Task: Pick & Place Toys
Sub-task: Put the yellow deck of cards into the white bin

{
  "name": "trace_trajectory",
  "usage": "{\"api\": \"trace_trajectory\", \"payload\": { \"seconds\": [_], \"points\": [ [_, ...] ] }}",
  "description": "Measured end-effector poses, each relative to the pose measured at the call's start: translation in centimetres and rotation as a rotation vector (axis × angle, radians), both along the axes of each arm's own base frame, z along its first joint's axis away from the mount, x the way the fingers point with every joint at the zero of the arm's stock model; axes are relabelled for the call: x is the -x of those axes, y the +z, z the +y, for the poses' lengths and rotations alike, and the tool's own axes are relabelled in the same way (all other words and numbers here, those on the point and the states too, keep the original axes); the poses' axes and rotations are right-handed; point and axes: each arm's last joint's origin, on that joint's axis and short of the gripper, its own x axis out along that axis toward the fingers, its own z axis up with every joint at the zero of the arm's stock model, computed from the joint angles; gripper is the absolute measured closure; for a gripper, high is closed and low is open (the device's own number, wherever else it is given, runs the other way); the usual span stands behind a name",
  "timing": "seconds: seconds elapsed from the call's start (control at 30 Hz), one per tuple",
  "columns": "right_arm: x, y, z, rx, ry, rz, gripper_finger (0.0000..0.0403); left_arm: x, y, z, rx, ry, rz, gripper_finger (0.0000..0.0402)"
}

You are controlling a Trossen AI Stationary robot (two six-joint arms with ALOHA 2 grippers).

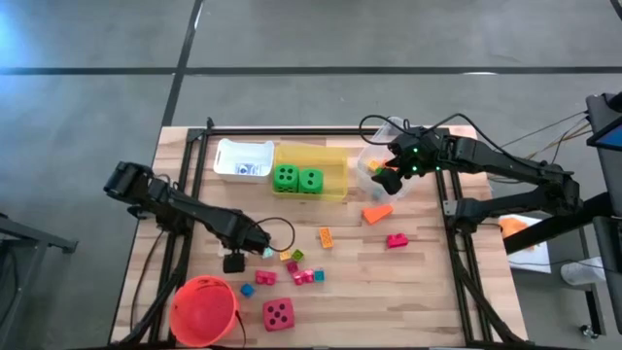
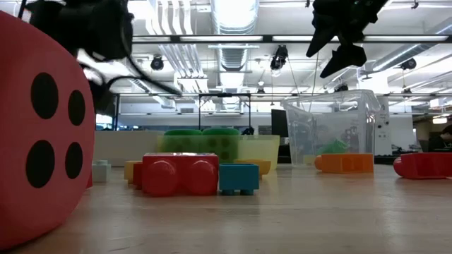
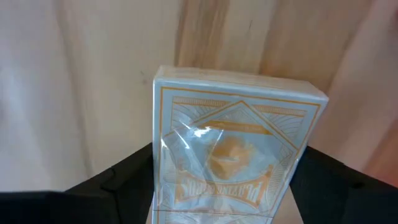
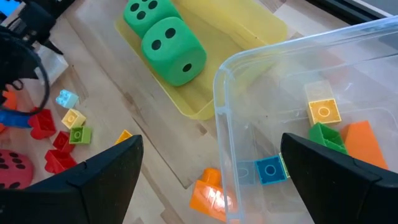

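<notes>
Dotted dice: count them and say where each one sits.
3. Two green dice sit side by side in the yellow bin; the pink-red die lies on the table beside the orange-red bucket. None looks hidden.

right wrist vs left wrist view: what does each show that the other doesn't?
Right wrist only: the clear bin holding yellow, blue, green and orange blocks, two green dice in the yellow bin, loose blocks on the table, and the right gripper with jaws open above the clear bin.
Left wrist only: the printed face of a sealed playing-card pack between the left gripper's jaws.
Both: the wooden table.
</notes>
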Motion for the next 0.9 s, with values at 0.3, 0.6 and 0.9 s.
{"api": "trace_trajectory", "payload": {
  "seconds": [0.3, 0.6, 0.9],
  "points": [
    [0.0, 0.0, 0.1, -0.024, 0.016, -0.008, 0.0028, -3.1, 6.7, 0.6, -0.084, 0.002, -0.071, 0.011],
    [-0.1, 0.0, 0.2, -0.053, 0.047, -0.022, 0.0028, -5.4, 13.9, 8.0, -0.191, 0.122, -0.197, 0.011],
    [-0.2, 0.1, 0.3, -0.071, 0.075, -0.044, 0.0028, -2.8, 13.2, 18.6, -0.199, 0.212, -0.137, 0.011]
  ]
}}
